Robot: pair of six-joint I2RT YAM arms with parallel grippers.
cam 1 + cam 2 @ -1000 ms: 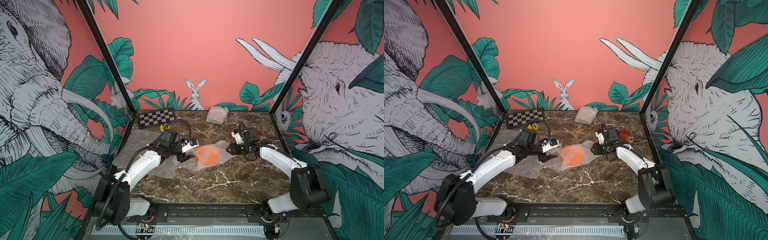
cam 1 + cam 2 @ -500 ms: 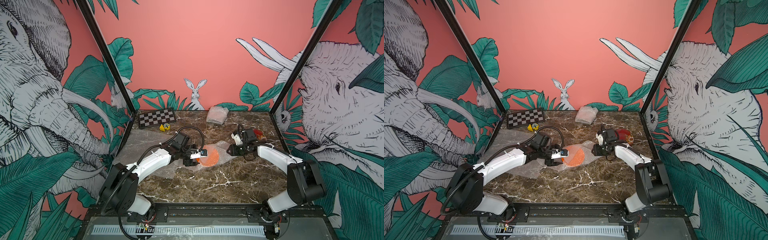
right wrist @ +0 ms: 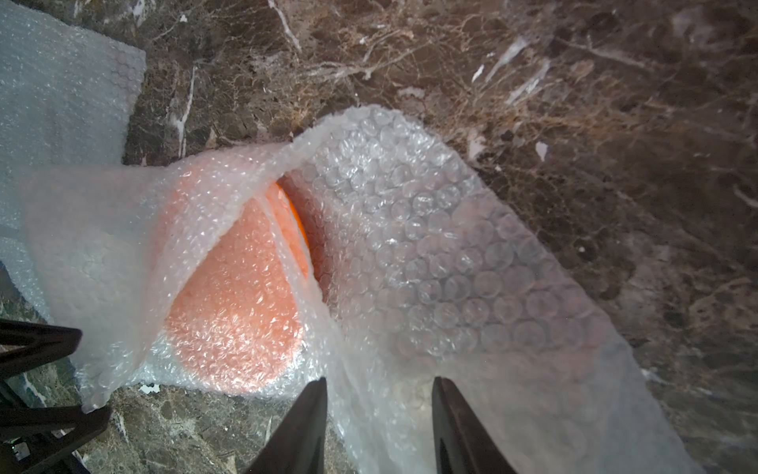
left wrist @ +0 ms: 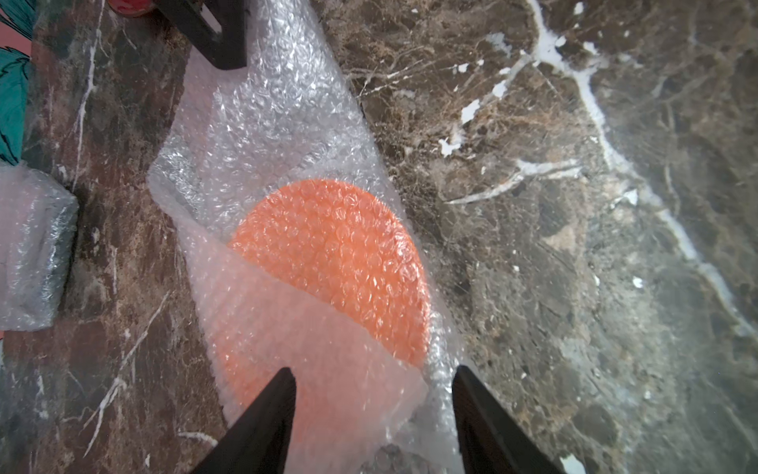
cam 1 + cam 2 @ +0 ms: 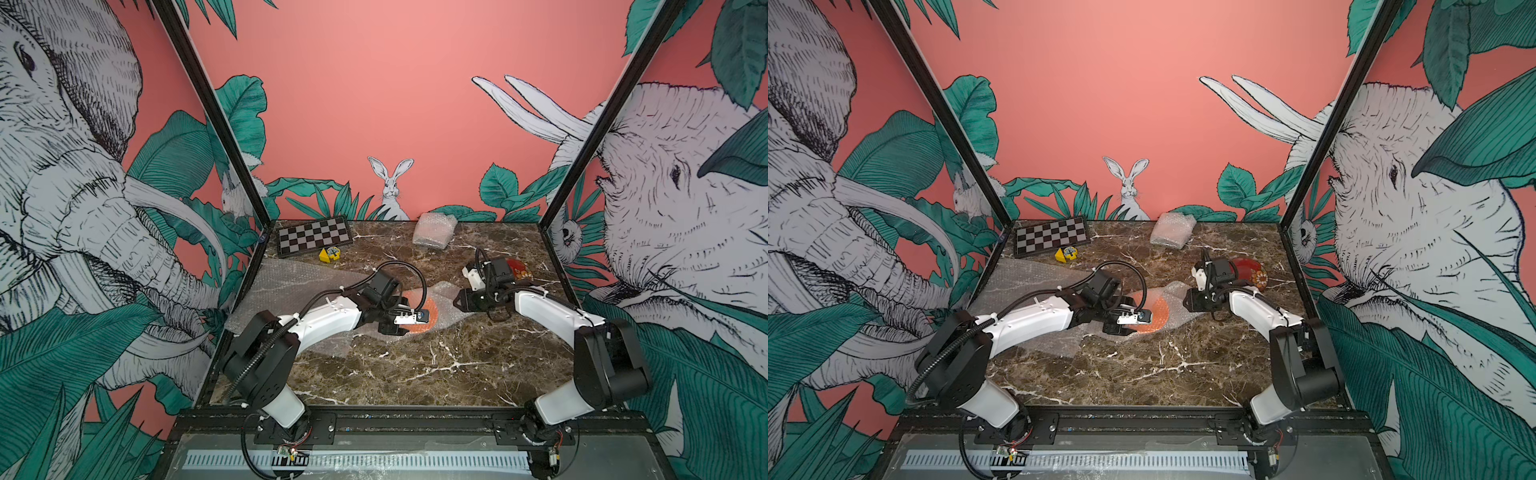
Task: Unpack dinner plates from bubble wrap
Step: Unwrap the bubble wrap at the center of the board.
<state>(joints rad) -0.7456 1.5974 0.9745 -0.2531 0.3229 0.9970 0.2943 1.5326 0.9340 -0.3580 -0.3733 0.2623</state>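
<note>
The orange dinner plate (image 4: 336, 254) lies mid-table, still folded in bubble wrap (image 3: 430, 254); both top views show it (image 5: 432, 312) (image 5: 1160, 316). My left gripper (image 4: 373, 369) is at its near left rim (image 5: 395, 328), open, with a loose flap of wrap between the jaws. From the right, my right gripper (image 3: 379, 379) (image 5: 457, 301) is open at a raised fold of the same wrap. Bare on the table behind the right wrist sits the dark red flowered plate (image 5: 1252, 270).
An empty bubble wrap sheet (image 5: 291, 282) lies flat at the left under my left arm. A closed bubble wrap bundle (image 5: 434, 230) stands at the back wall. The checkered board (image 5: 313, 239) and a small yellow object (image 5: 328, 254) are at the back left.
My left arm has swung right from the flat sheet to the orange plate's edge, and its jaws have narrowed. The right arm has held still.
</note>
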